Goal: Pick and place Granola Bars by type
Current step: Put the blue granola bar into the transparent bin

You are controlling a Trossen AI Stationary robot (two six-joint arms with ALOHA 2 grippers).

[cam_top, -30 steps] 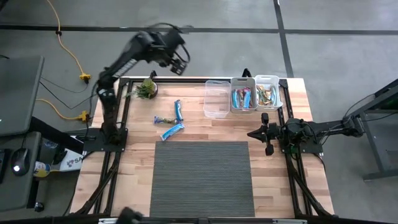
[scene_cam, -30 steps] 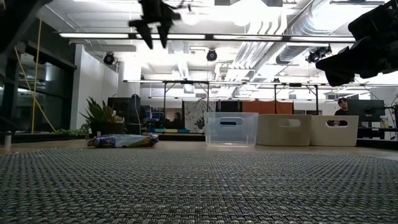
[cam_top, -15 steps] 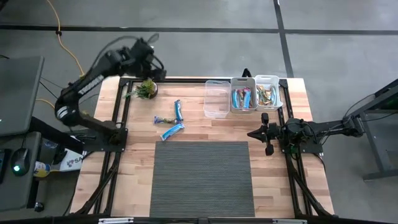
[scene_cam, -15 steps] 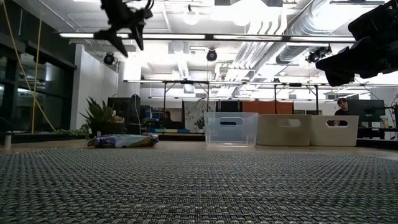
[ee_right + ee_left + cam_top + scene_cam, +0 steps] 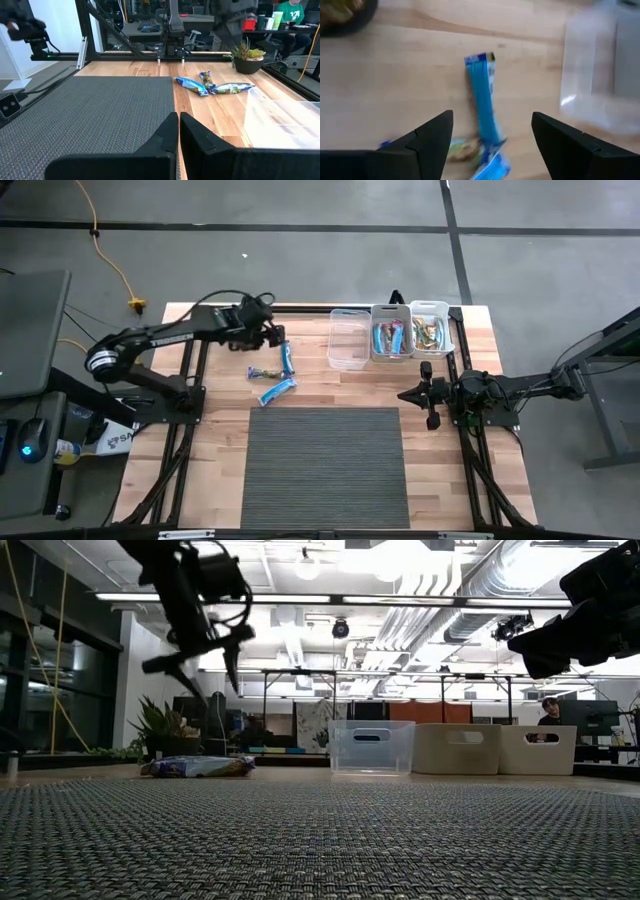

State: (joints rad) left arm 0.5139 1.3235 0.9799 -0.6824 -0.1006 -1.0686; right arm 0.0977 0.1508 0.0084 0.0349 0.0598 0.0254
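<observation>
Room: I see grey concrete floor around the rig from above; the low view looks across into an open workspace with ceiling strip lights and pipes.
Desk point(image 5: 300, 395): pale wooden planks on a dark frame, with a grey woven mat point(image 5: 324, 465) covering the near middle.
Loose Granola Bars: three flat wrapped bars lie on bare wood between the plant and the bins. I make out a bright blue bar point(image 5: 287, 357), a yellow-green bar point(image 5: 264, 373) just beside it, and a blue-and-white bar point(image 5: 277, 391) nearest the mat.
Left wrist view: the bright blue bar point(image 5: 485, 100) lies long and narrow between my two dark fingers, the other two bunched at its end.
Left gripper point(image 5: 272, 336): it hangs above the desk just beside the bright blue bar, fingers spread wide and holding nothing. In the low view it shows high at the left point(image 5: 195, 650).
Right gripper point(image 5: 405, 394): it waits low by the desk's right side, near the mat's corner, fingers pressed together and empty.
Bins: three rectangular plastic bins stand in a row at the far edge. The clear bin point(image 5: 348, 340) looks empty. The middle bin point(image 5: 392, 332) holds blue bars. The end bin point(image 5: 430, 328) holds yellow-green bars.
Plant: a small green potted plant sits near the far left corner, mostly under my left arm from above; it shows in the right wrist view point(image 5: 247, 55).
Obstruction: the left arm crosses over the plant.
</observation>
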